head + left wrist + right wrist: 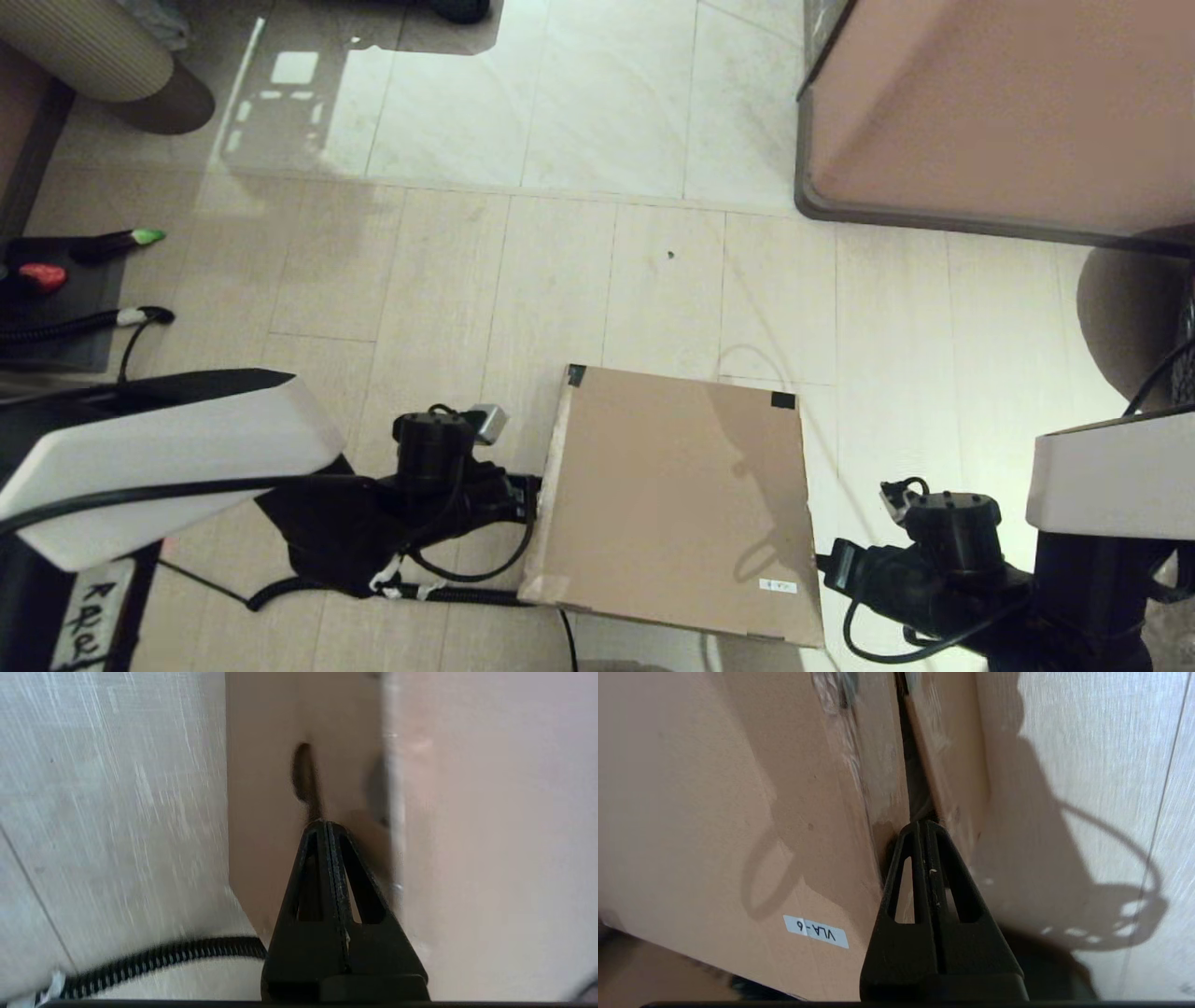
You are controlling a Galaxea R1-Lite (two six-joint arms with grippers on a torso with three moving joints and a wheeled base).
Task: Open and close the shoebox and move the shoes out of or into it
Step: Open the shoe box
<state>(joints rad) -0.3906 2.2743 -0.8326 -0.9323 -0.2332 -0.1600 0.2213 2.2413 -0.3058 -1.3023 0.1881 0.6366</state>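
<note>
The brown cardboard shoebox (672,495) lies on the floor just in front of me, its lid down or nearly down, with a small white label (778,586) near its front right corner. My left gripper (534,495) is shut, its tip against the box's left side (266,788) just under the lid's edge. My right gripper (826,565) is shut too. In the right wrist view its tip (923,823) sits at the dark gap between the lid's side flap and the box wall (952,765). The shoes are hidden.
A large pinkish-brown cabinet (1008,103) stands at the back right. A dark mat (56,299) with what look like toy fruit and vegetables and a hose lies at the left. A black braided cable (467,590) trails on the floor by the left arm. Pale floor stretches beyond the box.
</note>
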